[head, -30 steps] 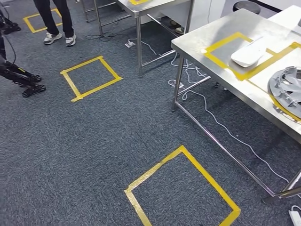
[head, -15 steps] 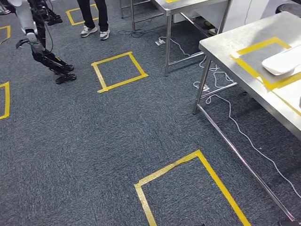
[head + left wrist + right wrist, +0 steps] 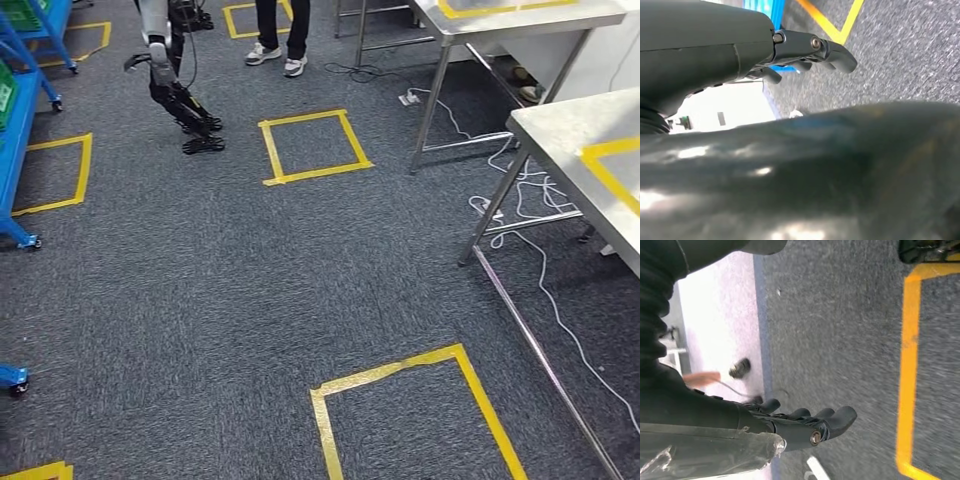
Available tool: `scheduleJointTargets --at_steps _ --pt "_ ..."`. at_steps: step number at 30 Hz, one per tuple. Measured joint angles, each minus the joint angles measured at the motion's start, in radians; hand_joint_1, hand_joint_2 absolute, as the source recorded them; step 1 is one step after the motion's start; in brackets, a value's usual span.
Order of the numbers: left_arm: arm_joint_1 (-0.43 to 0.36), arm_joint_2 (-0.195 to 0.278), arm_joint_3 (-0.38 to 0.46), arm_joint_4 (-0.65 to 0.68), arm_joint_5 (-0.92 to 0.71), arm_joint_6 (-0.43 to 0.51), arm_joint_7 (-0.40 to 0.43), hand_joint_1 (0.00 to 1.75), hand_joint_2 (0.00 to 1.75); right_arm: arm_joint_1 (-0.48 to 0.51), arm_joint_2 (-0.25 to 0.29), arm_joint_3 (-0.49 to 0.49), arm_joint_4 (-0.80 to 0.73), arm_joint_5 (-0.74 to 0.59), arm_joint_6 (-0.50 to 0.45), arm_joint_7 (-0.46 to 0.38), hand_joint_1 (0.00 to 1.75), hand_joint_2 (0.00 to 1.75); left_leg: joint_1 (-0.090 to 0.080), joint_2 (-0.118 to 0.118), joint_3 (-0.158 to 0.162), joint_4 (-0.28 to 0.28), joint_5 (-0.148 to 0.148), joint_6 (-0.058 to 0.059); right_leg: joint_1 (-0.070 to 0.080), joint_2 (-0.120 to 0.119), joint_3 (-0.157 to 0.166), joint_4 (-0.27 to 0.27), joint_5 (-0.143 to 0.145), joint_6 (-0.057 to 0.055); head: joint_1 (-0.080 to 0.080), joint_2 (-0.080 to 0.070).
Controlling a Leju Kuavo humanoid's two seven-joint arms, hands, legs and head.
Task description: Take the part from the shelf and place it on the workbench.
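Hands first: the left hand [image 3: 810,50] hangs by the robot's side, fingers out nearly straight, with nothing in it. The right hand [image 3: 806,422] hangs the same way over the gray carpet [image 3: 226,300], fingers out and slightly apart, also holding nothing.

Out from the hands, the head view shows a yellow tape square [image 3: 415,415] on the floor just ahead. The blue shelf [image 3: 15,130] stands along the far left side, with a green bin [image 3: 19,15] on it. That puts it on the left hand's side, so the left hand looks nearer to it. I cannot see the part; my guess is that it sits somewhere on that shelf.

The steel workbench [image 3: 558,135] is far off on the right, well apart from the shelf. Another robot [image 3: 170,75] and a person's legs [image 3: 283,30] stand at the back.
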State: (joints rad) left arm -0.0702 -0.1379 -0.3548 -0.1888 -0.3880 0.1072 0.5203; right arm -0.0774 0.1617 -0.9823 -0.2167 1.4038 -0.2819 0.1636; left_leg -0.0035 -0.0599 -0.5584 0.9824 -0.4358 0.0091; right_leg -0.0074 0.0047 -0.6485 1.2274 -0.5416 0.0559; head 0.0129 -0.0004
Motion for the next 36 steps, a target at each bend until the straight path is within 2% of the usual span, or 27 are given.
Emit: scheduleJointTargets --at_steps 2,3,4,6,7,8,10,12,13,14,15,16,17,19,20,22,23,24,26,27,28,29,30,31,33,35,36 --pt "-0.002 0.001 0.001 0.0 0.0 -0.001 0.0 0.0 0.0 -0.001 0.0 -0.002 0.0 0.0 0.0 0.0 0.0 1.75 0.002 -0.027 -0.001 0.005 -0.001 -0.01 -0.009 0.044 0.062 -0.134 0.056 0.001 0.0 0.0" --pt "-0.002 0.002 0.003 0.0 0.0 -0.001 0.0 0.0 0.0 -0.001 0.0 -0.003 0.0 0.0 0.001 0.0 0.0 1.75 0.003 -0.039 -0.005 0.008 0.0 -0.016 -0.013 0.063 0.081 -0.175 0.067 -0.001 0.001 0.0" --pt "-0.002 0.003 0.005 0.0 0.0 -0.001 0.0 0.0 0.0 -0.002 0.001 -0.004 0.0 0.0 0.001 0.0 0.0 1.75 0.003 -0.048 -0.01 0.009 0.001 -0.023 -0.014 0.076 0.089 -0.192 0.067 -0.005 0.001 0.0" --pt "0.002 0.005 0.01 0.001 0.0 -0.001 0.0 0.0 0.0 -0.003 0.0 -0.004 0.0 -0.001 0.001 0.001 0.0 1.75 0.007 -0.065 -0.017 0.008 0.007 -0.034 -0.01 0.062 0.089 -0.194 0.068 -0.021 0.001 0.0" --pt "0.003 0.005 0.012 0.001 0.0 -0.001 0.0 0.0 0.0 -0.004 0.0 -0.005 0.0 -0.001 0.0 0.001 0.0 1.75 0.008 -0.055 -0.021 0.012 0.002 -0.038 -0.009 0.051 0.089 -0.195 0.07 -0.029 0.0 0.0" --pt "0.003 0.006 0.014 0.001 0.0 -0.001 0.0 0.0 0.0 -0.004 0.0 -0.005 0.0 -0.001 0.0 0.002 0.0 1.75 0.007 -0.035 -0.032 0.033 -0.013 -0.042 -0.008 0.039 0.089 -0.197 0.072 -0.037 -0.002 0.0" --pt "0.001 0.006 0.016 0.001 0.0 -0.001 0.0 0.0 0.0 -0.003 0.0 -0.005 0.0 -0.001 -0.002 0.001 0.0 1.75 0.004 0.021 -0.079 0.133 -0.073 -0.047 -0.004 0.012 0.089 -0.2 0.073 -0.048 -0.008 0.0" --pt "-0.001 0.006 0.018 0.001 0.0 0.0 0.0 0.0 0.0 0.0 0.0 -0.006 0.0 -0.001 -0.003 0.002 0.0 1.75 0.004 0.041 -0.138 0.258 -0.128 -0.05 0.0 -0.019 0.088 -0.2 0.071 -0.052 -0.01 0.0" --pt "0.0 0.006 0.018 0.001 -0.001 0.0 0.0 0.0 0.0 0.001 -0.001 -0.006 0.0 -0.001 -0.003 0.002 0.0 1.75 0.004 0.044 -0.152 0.289 -0.133 -0.049 0.002 -0.033 0.087 -0.199 0.07 -0.053 -0.011 0.0" --pt "0.001 0.007 0.019 0.001 -0.001 0.0 0.0 0.0 0.0 0.0 -0.001 -0.006 0.0 -0.001 -0.004 0.003 0.0 1.75 0.003 0.045 -0.147 0.284 -0.119 -0.048 0.003 -0.047 0.088 -0.199 0.07 -0.054 -0.011 0.0" --pt "0.002 0.007 0.019 0.001 -0.001 0.0 0.0 0.0 0.0 -0.001 -0.001 -0.007 0.0 0.0 -0.005 0.003 0.0 1.75 0.003 0.051 -0.124 0.244 -0.092 -0.045 0.004 -0.059 0.089 -0.199 0.069 -0.053 -0.011 0.0" --pt "0.002 0.007 0.02 0.001 -0.002 0.0 0.0 0.0 0.0 -0.002 -0.002 -0.007 0.0 0.0 -0.006 0.004 0.0 1.75 0.001 0.068 -0.088 0.183 -0.059 -0.041 0.005 -0.069 0.091 -0.199 0.068 -0.052 -0.011 0.0" --pt "0.001 0.007 0.02 0.001 -0.003 0.001 0.0 0.0 0.0 -0.002 -0.002 -0.007 0.0 0.001 -0.007 0.004 0.0 1.75 -0.004 0.098 -0.051 0.115 -0.034 -0.038 0.008 -0.079 0.093 -0.198 0.066 -0.049 -0.011 0.0" --pt "-0.002 0.005 0.02 0.001 -0.003 0.001 0.0 0.0 0.0 -0.002 -0.002 -0.007 0.0 0.001 -0.009 0.005 0.0 1.75 -0.012 0.142 -0.008 0.029 -0.013 -0.029 0.013 -0.099 0.096 -0.196 0.061 -0.041 -0.012 0.0" --pt "-0.002 0.004 0.02 0.001 -0.003 0.001 0.0 0.0 0.0 -0.002 -0.002 -0.007 0.0 0.001 -0.01 0.006 0.0 1.75 -0.015 0.145 -0.004 0.015 -0.015 -0.024 0.016 -0.112 0.098 -0.197 0.06 -0.036 -0.012 0.0" --pt "0.002 0.004 0.02 0.001 -0.004 0.001 0.0 0.0 0.0 -0.004 -0.002 -0.008 0.0 0.001 -0.011 0.007 0.0 1.75 -0.013 0.119 -0.006 0.01 -0.011 -0.013 0.015 -0.131 0.102 -0.199 0.056 -0.027 -0.012 0.0" --pt "0.003 0.004 0.02 0.001 -0.004 0.001 0.0 0.0 0.0 -0.005 -0.002 -0.008 0.0 0.001 -0.011 0.007 0.0 1.75 -0.01 0.107 -0.005 0.008 -0.009 -0.009 0.014 -0.118 0.101 -0.191 0.047 -0.021 -0.012 0.0" --pt "0.003 0.004 0.02 0.001 -0.005 0.001 0.0 0.0 0.0 -0.007 -0.002 -0.008 0.0 0.001 -0.011 0.008 0.0 1.75 -0.007 0.094 -0.003 0.005 -0.007 -0.005 0.012 -0.093 0.092 -0.166 0.031 -0.015 -0.009 0.0" --pt "0.0 0.002 0.02 0.001 -0.007 0.0 0.0 0.0 0.0 -0.007 -0.002 -0.009 0.0 0.001 -0.012 0.013 0.0 1.75 -0.003 0.069 -0.003 0.004 -0.005 0.0 0.008 -0.033 0.043 -0.061 -0.023 -0.006 -0.003 0.0" --pt "-0.001 0.001 0.02 0.001 -0.007 0.001 0.0 0.0 0.0 -0.005 -0.002 -0.011 0.0 0.001 -0.012 0.017 0.0 1.75 -0.002 0.055 -0.003 0.004 -0.004 0.002 0.007 -0.019 0.01 0.003 -0.048 -0.004 -0.001 0.0" --pt "-0.001 0.001 0.021 0.001 -0.007 0.002 0.0 0.0 0.0 -0.003 -0.003 -0.012 0.0 0.002 -0.012 0.021 0.0 1.75 -0.002 0.042 -0.003 0.005 -0.004 0.004 0.007 -0.014 -0.016 0.05 -0.061 -0.003 0.0 0.0" --pt "-0.001 0.001 0.021 0.001 -0.006 0.003 0.0 0.0 0.0 -0.001 -0.003 -0.013 0.0 0.003 -0.011 0.025 0.0 1.75 -0.001 0.028 -0.003 0.005 -0.004 0.004 0.006 -0.011 -0.029 0.069 -0.058 -0.002 0.001 0.0" --pt "0.0 0.001 0.022 0.001 -0.006 0.004 0.0 0.0 0.0 0.001 -0.004 -0.013 0.0 0.005 -0.011 0.028 0.0 1.75 0.0 0.014 -0.002 0.006 -0.004 0.003 0.005 -0.008 -0.024 0.048 -0.034 -0.002 0.0 0.0" --pt "0.001 0.0 0.023 0.001 -0.006 0.004 0.0 0.0 0.0 0.002 -0.004 -0.014 0.0 0.007 -0.011 0.03 0.0 1.75 0.002 0.0 -0.001 0.007 -0.005 0.0 0.002 -0.001 -0.004 -0.002 0.001 -0.001 0.001 0.0" --pt "0.0 0.001 0.023 0.001 -0.005 0.004 0.0 0.0 0.0 0.002 -0.005 -0.014 0.0 0.012 -0.011 0.031 0.0 1.75 0.004 -0.027 -0.004 0.013 -0.007 -0.01 -0.011 0.043 0.051 -0.124 0.058 0.003 0.001 0.0" --pt "0.0 0.002 0.024 0.002 -0.005 0.004 0.001 0.0 0.0 0.002 -0.005 -0.013 0.001 0.015 -0.011 0.03 0.0 1.75 0.005 -0.049 -0.012 0.018 -0.005 -0.024 -0.017 0.075 0.076 -0.178 0.069 -0.003 0.001 0.0" --pt "0.001 0.002 0.024 0.002 -0.004 0.004 0.001 0.0 0.0 0.002 -0.006 -0.013 0.001 0.016 -0.011 0.03 0.0 1.75 0.006 -0.059 -0.017 0.018 -0.002 -0.03 -0.015 0.072 0.079 -0.182 0.066 -0.011 0.001 0.0"
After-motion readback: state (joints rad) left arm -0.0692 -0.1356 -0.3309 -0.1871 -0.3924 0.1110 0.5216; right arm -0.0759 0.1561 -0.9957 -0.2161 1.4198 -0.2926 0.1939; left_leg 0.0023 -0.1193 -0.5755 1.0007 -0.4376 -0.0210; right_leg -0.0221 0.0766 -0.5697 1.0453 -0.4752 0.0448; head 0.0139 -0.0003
